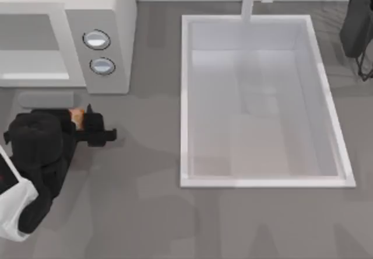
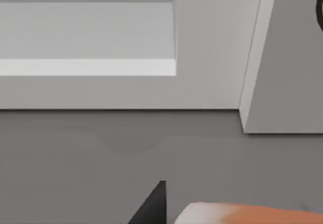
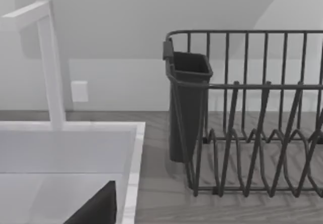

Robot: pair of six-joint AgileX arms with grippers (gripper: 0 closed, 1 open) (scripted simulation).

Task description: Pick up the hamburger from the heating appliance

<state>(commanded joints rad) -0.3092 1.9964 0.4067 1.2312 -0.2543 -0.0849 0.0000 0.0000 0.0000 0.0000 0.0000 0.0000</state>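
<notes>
One hamburger [image 1: 77, 116] at left tool [image 1: 87, 122] (dish rack [image 3: 252, 118] by right wrist)

The microwave [image 1: 105, 14] walls off the top-left corner of the surface [image 1: 145, 212]. Just in front of it, the left tool [image 1: 87, 122] fills the strip of surface below its open cavity. The sink basin [image 1: 185, 95] takes up the middle and right, with a bare lane between it and the microwave. A dish rack [image 3: 252, 123] stands beside the sink's far right corner.
</notes>
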